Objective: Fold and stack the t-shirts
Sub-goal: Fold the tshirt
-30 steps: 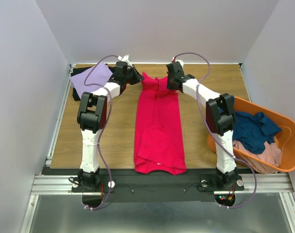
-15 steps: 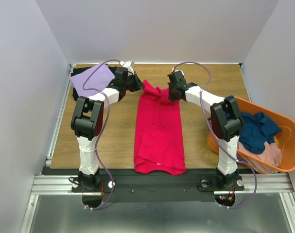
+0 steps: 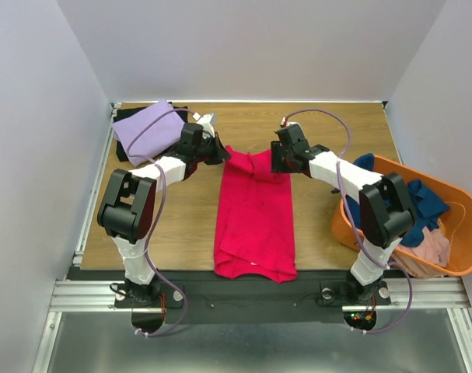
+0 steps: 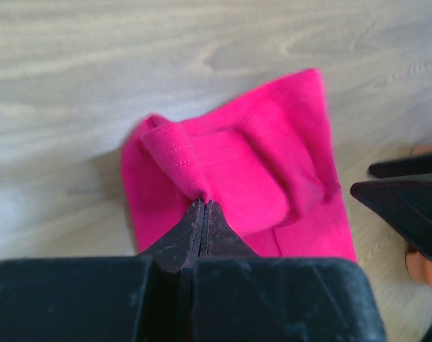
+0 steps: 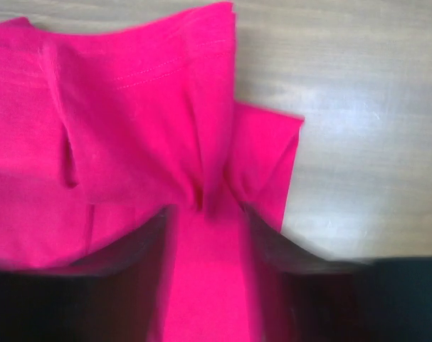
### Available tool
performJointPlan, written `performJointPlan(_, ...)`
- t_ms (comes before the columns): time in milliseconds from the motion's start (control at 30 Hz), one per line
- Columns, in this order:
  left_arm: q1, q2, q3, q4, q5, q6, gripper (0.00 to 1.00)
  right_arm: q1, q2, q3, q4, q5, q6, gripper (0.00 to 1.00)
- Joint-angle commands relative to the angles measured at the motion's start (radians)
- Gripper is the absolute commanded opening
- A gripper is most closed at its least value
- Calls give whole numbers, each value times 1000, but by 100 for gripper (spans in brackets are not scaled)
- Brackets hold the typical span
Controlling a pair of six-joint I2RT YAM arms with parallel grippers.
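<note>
The bright pink t-shirt (image 3: 255, 225) lies in the middle of the table (image 3: 181, 225). It is a long strip. Its near end is close to the near edge, and its far end is folded back a little toward the near edge and bunched up.

At the right edge sits an orange tub (image 3: 463, 264). A navy blue t-shirt (image 3: 422, 206) and a dusty pink t-shirt (image 3: 434, 249) lie in a heap inside it.

The left gripper (image 3: 220, 151) is at the far left corner of the pink shirt. Its jaws are pressed tight together, and a fold of the pink cloth is pinched in the tips.

The right gripper (image 3: 278, 159) is at the far right corner of the pink shirt. Its fingers (image 5: 159, 242) look blurry. They stand apart, with pink cloth lying loose between them.

In the far left corner of the table lies the lavender t-shirt (image 3: 146, 124). A bit of black cloth (image 3: 178, 110) peeks out from under it.
</note>
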Motion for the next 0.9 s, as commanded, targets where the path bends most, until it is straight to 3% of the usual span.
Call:
performJointPlan(0,-28,-82,-63,4,42,36,0,9,-101,-27,27,-16,41,68)
performJointPlan(133,-29,-99,-67,-31,45,33,6,0,-106,25,16,-27,62,77)
performJointPlan(400,-20,-78,48,-123,-10,39,54,-69,78,204,14,-111,94,77)
performJointPlan(567,0,-1,142,-136,-33,30,56,-115,179,317,8,-145,96,76)
performJointPlan(867,9,92,261,-206,-86,38,56,-129,259,339,2,-182,70,76)
